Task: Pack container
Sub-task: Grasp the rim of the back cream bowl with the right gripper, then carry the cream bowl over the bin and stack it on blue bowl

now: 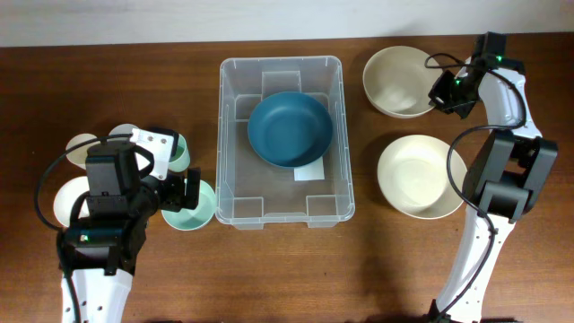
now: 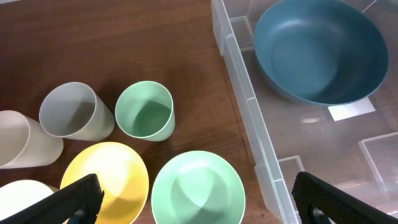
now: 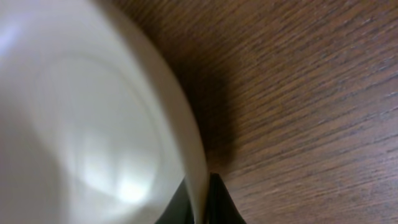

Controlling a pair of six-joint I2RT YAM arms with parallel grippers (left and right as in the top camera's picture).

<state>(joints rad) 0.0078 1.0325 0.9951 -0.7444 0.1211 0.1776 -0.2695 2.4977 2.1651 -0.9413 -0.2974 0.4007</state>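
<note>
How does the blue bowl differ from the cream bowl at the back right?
The blue bowl is dark blue; the cream bowl is off-white. The blue bowl sits inside the clear container; the cream bowl stands on the table. No end effector touches the blue bowl, while the right end effector pinches the cream bowl's rim. Both are round, upright and empty.

We find a bowl (image 1: 290, 128) in the container (image 1: 269, 205) at mid-desk (image 1: 359, 269); a far bowl (image 1: 399, 81) and a near bowl (image 1: 420, 176) lie to its right, cups (image 2: 145, 111) and small bowls (image 2: 198, 186) to its left.
</note>
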